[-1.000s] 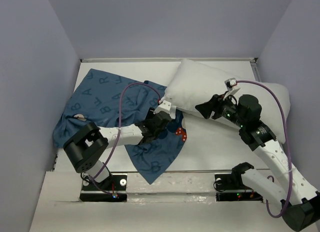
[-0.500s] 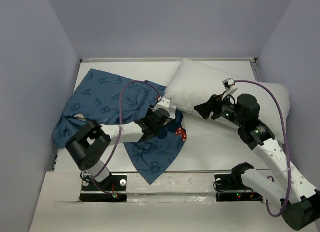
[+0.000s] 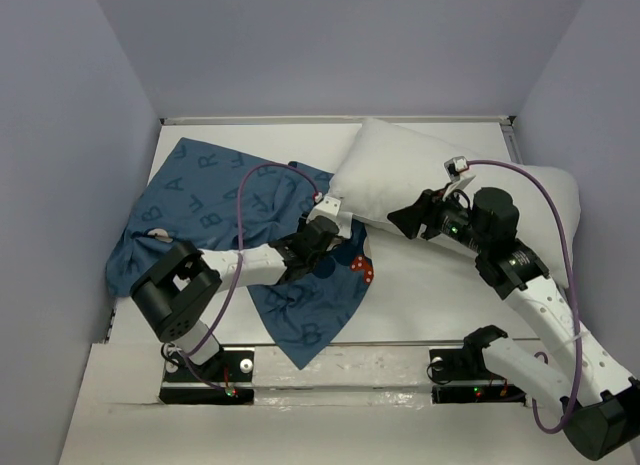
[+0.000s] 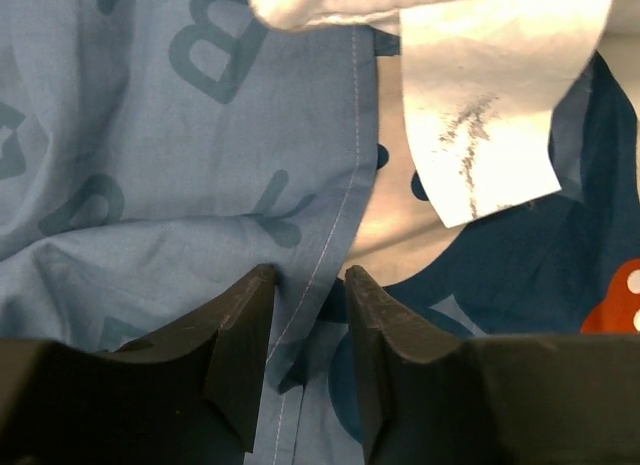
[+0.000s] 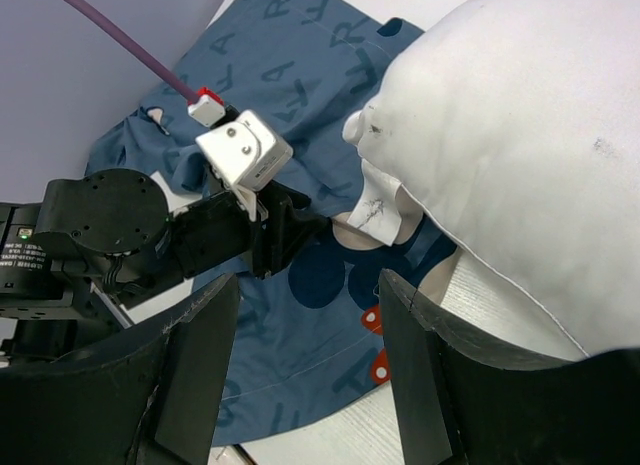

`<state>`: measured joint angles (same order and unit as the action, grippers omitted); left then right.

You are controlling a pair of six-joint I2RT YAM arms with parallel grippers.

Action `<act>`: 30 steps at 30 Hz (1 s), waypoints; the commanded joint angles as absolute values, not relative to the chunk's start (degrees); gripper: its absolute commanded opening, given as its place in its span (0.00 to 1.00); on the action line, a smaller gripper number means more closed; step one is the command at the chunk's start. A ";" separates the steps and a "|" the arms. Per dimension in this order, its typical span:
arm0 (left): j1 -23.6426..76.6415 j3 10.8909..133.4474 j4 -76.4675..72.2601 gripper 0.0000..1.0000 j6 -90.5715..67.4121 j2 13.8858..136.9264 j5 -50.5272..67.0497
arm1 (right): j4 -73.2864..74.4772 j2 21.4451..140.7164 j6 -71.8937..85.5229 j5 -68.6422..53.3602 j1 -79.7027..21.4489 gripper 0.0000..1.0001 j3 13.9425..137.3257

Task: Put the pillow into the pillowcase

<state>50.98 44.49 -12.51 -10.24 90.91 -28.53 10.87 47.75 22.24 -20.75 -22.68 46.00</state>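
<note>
The white pillow lies at the back right, and its left corner overlaps the dark blue pillowcase spread on the left. My left gripper is low on the pillowcase just below that corner. In the left wrist view the gripper is open, and the stitched hem of the pillowcase runs between the fingers. The pillow's corner and its white tag are just ahead. My right gripper is open and empty, held above the pillow's near edge. In its own view the right gripper looks down on the pillow, the pillowcase and the left gripper.
Grey walls close in the white table on the left, back and right. The purple cables of both arms loop above the cloth and the pillow. The near corner of the pillowcase reaches the table's front edge.
The left arm has shifted slightly, with its gripper staying on the pillowcase hem. The right gripper has edged a little to the left. The pillow and the pillowcase have not visibly moved.
</note>
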 commanded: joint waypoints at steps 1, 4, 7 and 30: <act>50.71 46.84 -12.40 0.43 -12.13 91.93 -33.74 | 7.47 47.29 21.97 -21.62 -22.76 0.63 45.62; 50.80 47.72 -11.87 0.38 -12.48 92.72 -35.94 | 7.38 47.29 21.80 -21.71 -22.76 0.63 45.70; 50.71 47.29 -12.48 0.27 -12.83 92.46 -36.91 | 7.47 47.81 21.62 -22.67 -22.76 0.63 45.70; 41.75 39.11 -19.42 0.00 -22.49 70.42 -19.78 | 0.71 66.08 19.60 -15.92 -38.93 0.00 47.19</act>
